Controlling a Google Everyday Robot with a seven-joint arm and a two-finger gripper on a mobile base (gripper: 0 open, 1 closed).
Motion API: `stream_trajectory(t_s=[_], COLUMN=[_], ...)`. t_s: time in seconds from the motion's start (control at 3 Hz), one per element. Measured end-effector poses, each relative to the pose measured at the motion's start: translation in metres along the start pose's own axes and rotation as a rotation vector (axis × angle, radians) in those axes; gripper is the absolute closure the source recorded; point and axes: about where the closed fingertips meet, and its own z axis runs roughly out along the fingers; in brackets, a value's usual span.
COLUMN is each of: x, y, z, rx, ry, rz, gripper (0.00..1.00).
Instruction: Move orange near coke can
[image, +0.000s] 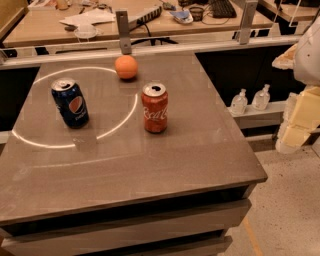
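Observation:
The orange (126, 66) sits on the grey table (150, 165) near its far edge, round and plain orange. The red coke can (155, 107) stands upright in front of it and slightly right, about a can's height away. My gripper (295, 125), cream-coloured, hangs at the right edge of the view, off the table's right side and well away from both. It holds nothing that I can see.
A dark blue Pepsi can (70, 103) stands upright on the table's left part. A bright ring of light (75, 145) lies on the tabletop. A rail with two posts (123, 32) runs behind the table. Small bottles (250, 100) stand on a shelf at the right.

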Motion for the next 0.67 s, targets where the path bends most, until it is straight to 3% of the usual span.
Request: stream_trajectory(t_s=[0.33, 0.67], x=[0.0000, -0.0062], y=[0.0000, -0.0080], z=[0.0000, -0.0018], rx=[0.000, -0.008], ry=[0.000, -0.042], rz=[0.000, -0.028], gripper=[0.00, 0.00])
